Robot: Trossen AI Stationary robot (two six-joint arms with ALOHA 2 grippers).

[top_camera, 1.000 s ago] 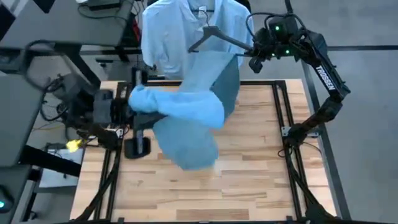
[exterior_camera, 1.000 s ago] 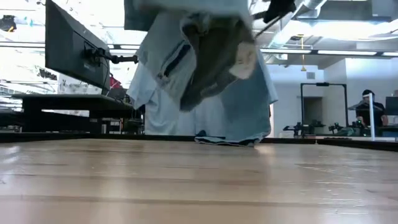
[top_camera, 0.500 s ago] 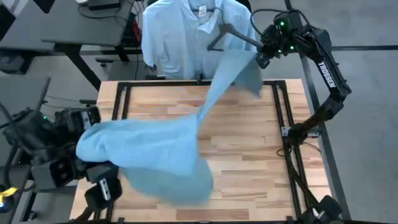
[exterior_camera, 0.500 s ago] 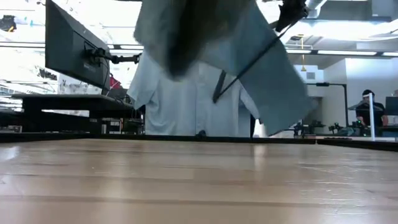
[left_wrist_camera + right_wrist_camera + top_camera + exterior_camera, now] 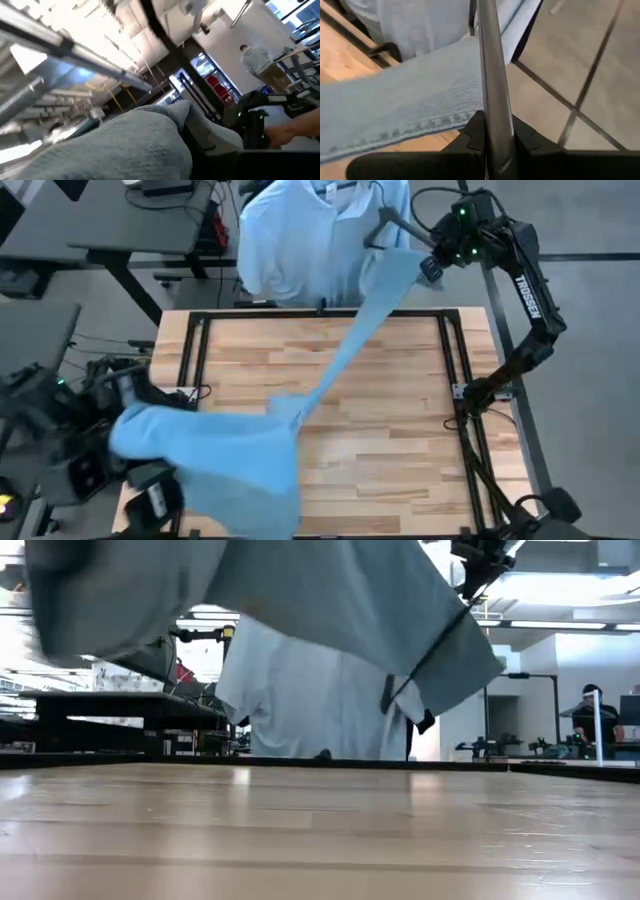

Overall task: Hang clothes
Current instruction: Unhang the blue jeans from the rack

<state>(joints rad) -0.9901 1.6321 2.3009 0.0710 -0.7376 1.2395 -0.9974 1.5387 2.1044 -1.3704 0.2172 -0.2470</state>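
Light blue denim jeans point(image 5: 330, 370) stretch across the table from a dark hanger point(image 5: 400, 227) at the far right to a bunch point(image 5: 200, 455) at the near left corner. My right gripper point(image 5: 430, 258) is shut on the hanger. My left gripper point(image 5: 128, 442) is buried under the denim bunch point(image 5: 125, 145). A pale blue-white collared shirt point(image 5: 300, 240) hangs beyond the table's far edge. In the low view the jeans point(image 5: 330, 590) are clear of the tabletop. My left gripper holds the bunched end of the jeans point(image 5: 165, 125), lifted off the table. The cloth covers the fingers, so neither the part nor the kind of hold shows. My right gripper pinches the hanger's bar point(image 5: 492, 125) between its two fingers, which lie along it. One jeans leg point(image 5: 420, 90) is draped over the bar just beyond the fingertips, and the hanger is lifted clear.
A black frame point(image 5: 448, 360) runs round the wooden tabletop point(image 5: 400, 440). Desks and a monitor point(image 5: 150, 650) stand beyond the far left. A person point(image 5: 597, 720) stands far off in the room.
My left gripper has swung from the table's far left toward its near left corner, carrying the jeans' bunched end. The jeans have gone from a hanging bundle to a long strip drawn out across the table. My right gripper has shifted slightly toward the far right with the hanger.
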